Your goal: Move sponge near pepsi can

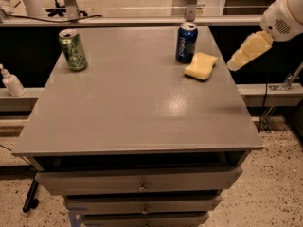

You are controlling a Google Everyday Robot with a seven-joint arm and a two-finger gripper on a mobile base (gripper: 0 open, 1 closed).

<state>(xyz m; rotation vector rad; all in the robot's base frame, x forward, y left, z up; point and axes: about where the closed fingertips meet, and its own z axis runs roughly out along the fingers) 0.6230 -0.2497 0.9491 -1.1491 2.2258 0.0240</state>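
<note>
The pale yellow sponge [201, 66] lies flat on the grey table [137, 108] at the back right. It sits just right of the dark blue pepsi can [186, 42], which stands upright, almost touching it. My gripper [236, 63] hangs beyond the table's right edge, to the right of the sponge and apart from it. It is open and holds nothing.
A green patterned can [73, 49] stands upright at the back left of the table. Drawers [142, 186] sit under the front edge. A white bottle [11, 82] stands on a ledge to the left, and a rail runs behind the table.
</note>
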